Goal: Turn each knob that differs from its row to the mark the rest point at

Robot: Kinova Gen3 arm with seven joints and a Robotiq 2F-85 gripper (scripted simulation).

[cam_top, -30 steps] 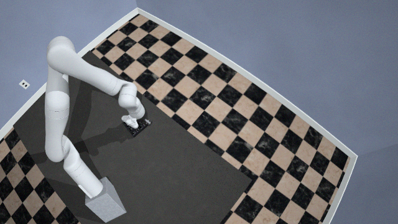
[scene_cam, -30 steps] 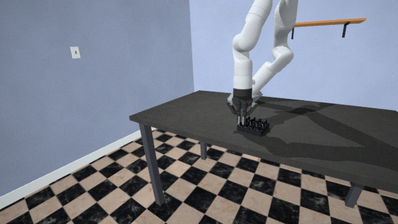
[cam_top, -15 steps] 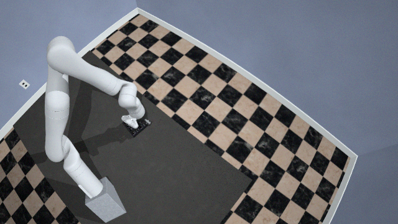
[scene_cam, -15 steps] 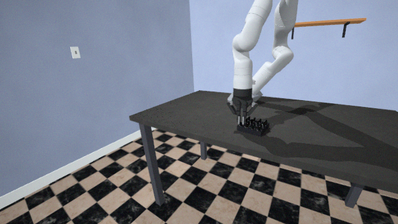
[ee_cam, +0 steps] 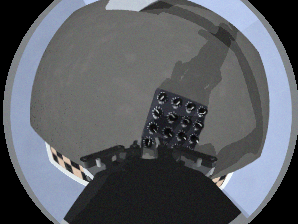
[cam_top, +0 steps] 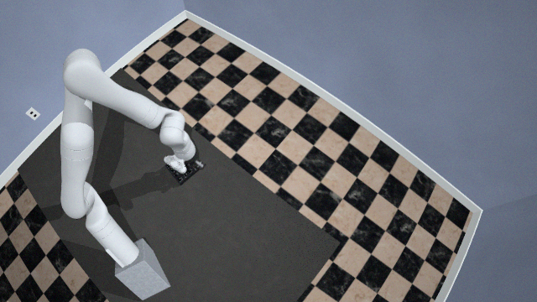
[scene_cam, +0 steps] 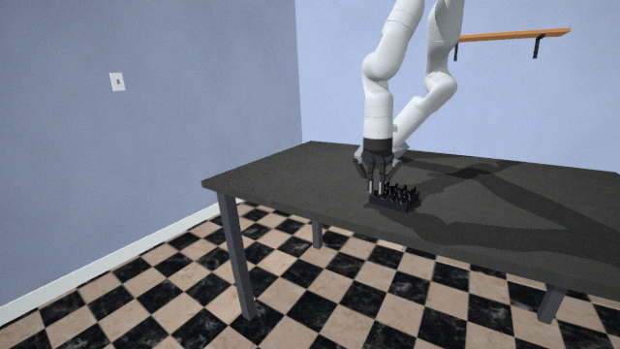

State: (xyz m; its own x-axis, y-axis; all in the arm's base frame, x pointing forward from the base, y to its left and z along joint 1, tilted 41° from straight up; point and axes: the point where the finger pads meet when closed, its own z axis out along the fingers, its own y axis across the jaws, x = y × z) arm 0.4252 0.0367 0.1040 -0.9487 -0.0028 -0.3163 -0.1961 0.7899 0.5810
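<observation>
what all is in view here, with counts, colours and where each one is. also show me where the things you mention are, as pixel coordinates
knob box (cam_top: 182, 181) (scene_cam: 387, 204) (ee_cam: 149, 119): one, black, on the table under the fingers
knobs: at least thirteen visible, black with white lines, on top of the box
table (cam_top: 235, 218) (scene_cam: 291, 170) (ee_cam: 100, 75): one, dark grey, under the box
floor (cam_top: 302, 184) (scene_cam: 310, 310): one, black and beige checks, below the table
walls (cam_top: 377, 63) (scene_cam: 218, 48): blue, around the room
shelf (scene_cam: 513, 35): one, orange-brown, on the wall at upper right of the exterior view
wall plate (scene_cam: 117, 81): one, white, left wall of the exterior view
arm (cam_top: 76, 168) (scene_cam: 378, 107): one, white, reaching over the table
fingers (scene_cam: 371, 187): two, dark with grey tips, at the box's edge
</observation>
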